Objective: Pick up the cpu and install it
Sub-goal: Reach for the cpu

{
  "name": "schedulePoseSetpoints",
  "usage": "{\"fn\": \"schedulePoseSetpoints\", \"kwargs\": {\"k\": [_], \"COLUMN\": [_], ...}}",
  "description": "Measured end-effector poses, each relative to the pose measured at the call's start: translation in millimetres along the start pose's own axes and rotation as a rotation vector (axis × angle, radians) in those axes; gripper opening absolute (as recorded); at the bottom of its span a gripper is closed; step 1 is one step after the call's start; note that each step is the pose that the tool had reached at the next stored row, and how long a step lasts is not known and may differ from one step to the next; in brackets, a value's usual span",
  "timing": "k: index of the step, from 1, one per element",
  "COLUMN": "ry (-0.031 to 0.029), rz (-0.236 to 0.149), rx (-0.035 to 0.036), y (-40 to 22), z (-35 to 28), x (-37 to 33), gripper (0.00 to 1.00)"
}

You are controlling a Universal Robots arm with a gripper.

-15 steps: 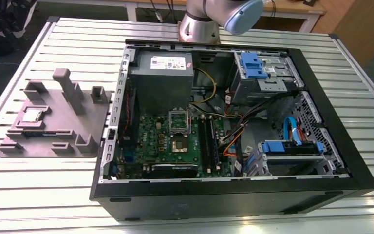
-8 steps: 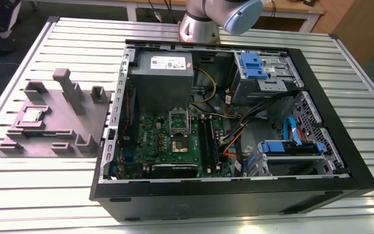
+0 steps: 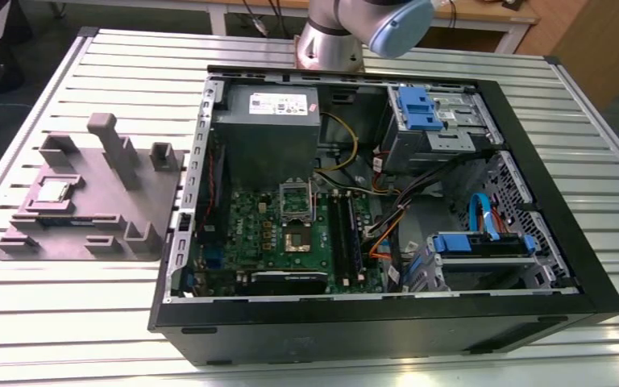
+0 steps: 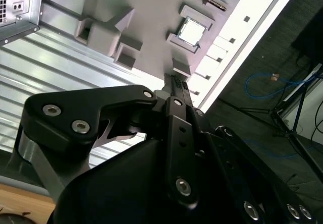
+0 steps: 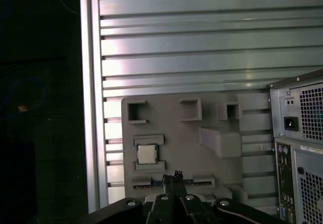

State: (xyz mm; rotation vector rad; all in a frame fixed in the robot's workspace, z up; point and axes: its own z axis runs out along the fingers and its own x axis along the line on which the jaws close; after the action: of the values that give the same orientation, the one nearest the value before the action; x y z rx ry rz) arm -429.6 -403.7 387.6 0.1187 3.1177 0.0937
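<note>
Cpu: we see the cpu (image 3: 51, 191) as a small flat square with a silver-grey metal top and a thin darker rim. It lies level in a shallow square pocket.
Where it is: on the exterior view's clock face it sits toward 9 o'clock of the tray, well apart from the computer case.
Tray: the tray (image 3: 100, 211) is matt grey moulded plastic with blocky upright posts and open pockets. It lies at 9 o'clock of the case.
Gripper: in the first wrist view the gripper (image 5: 174, 175) is black and jointed, with bright screw heads. Its two fingers are pressed together with nothing between them, and the tips are apart from the cpu.
Arm: the arm (image 3: 337, 36) is a smooth silver tube with a pale blue cap, at 12 o'clock.
Computer case: the computer case (image 3: 396, 330) is an open black-walled box. Inside are a green motherboard (image 3: 337, 234), a grey metal power supply (image 3: 267, 141) and blue plastic clips (image 3: 417, 109).
Surface: we see a table (image 3: 51, 322) of ribbed, glossy aluminium slats.
Room: the floor is dark. The second wrist view shows a loose blue cable (image 4: 272, 80).
</note>
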Motion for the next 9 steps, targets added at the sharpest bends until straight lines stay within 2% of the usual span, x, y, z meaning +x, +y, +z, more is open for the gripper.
{"fn": "schedulePoseSetpoints", "kwargs": {"k": [9], "ry": [-0.0001], "rz": [0.0], "rx": [-0.0001], "y": [-1.3], "z": [-0.3], "x": [17.1], "gripper": [0.1]}}
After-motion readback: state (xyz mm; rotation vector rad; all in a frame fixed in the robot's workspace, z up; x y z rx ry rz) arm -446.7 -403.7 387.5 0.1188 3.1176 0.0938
